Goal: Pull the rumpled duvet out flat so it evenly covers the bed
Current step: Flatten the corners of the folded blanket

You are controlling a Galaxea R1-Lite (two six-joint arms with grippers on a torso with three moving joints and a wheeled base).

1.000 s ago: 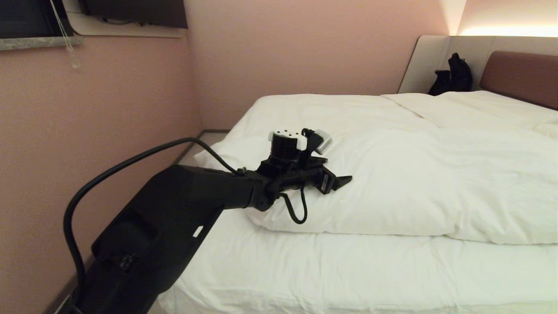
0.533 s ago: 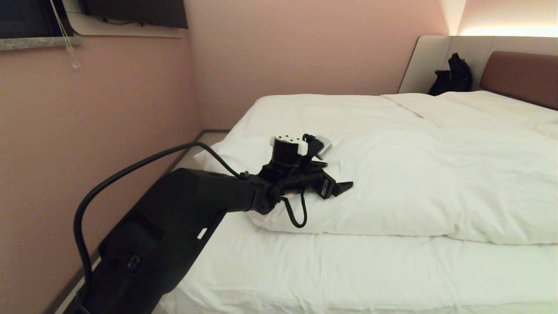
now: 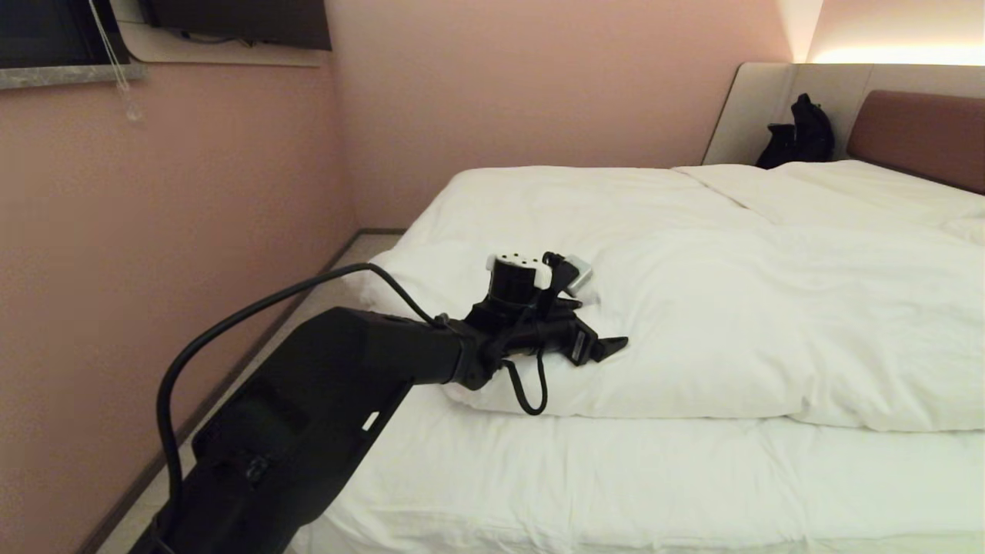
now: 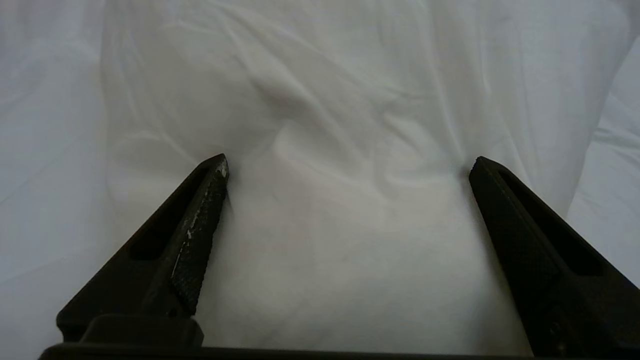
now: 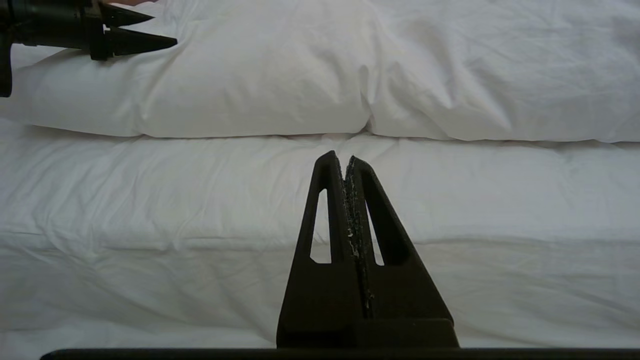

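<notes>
The puffy white duvet (image 3: 731,308) lies rumpled on the bed (image 3: 616,485), its near edge folded back, so a strip of white-sheeted mattress shows along the near side. My left gripper (image 3: 609,346) reaches over the duvet's near left corner, just above the cloth. In the left wrist view the left gripper (image 4: 350,162) stands wide open with only duvet (image 4: 340,100) fabric beneath and nothing pinched. From the right wrist view the left gripper (image 5: 162,31) shows at the duvet's (image 5: 280,75) corner. My right gripper (image 5: 342,157) is shut and empty, parked low in front of the mattress side.
A pink wall (image 3: 154,231) runs close along the bed's left side with a narrow floor strip (image 3: 338,269) between. Flat pillows (image 3: 846,192) and a black bag (image 3: 800,131) lie by the reddish-brown headboard (image 3: 916,135).
My left gripper has sunk a little toward the duvet and edged slightly to the right, its jaws staying wide. The right arm has not moved.
</notes>
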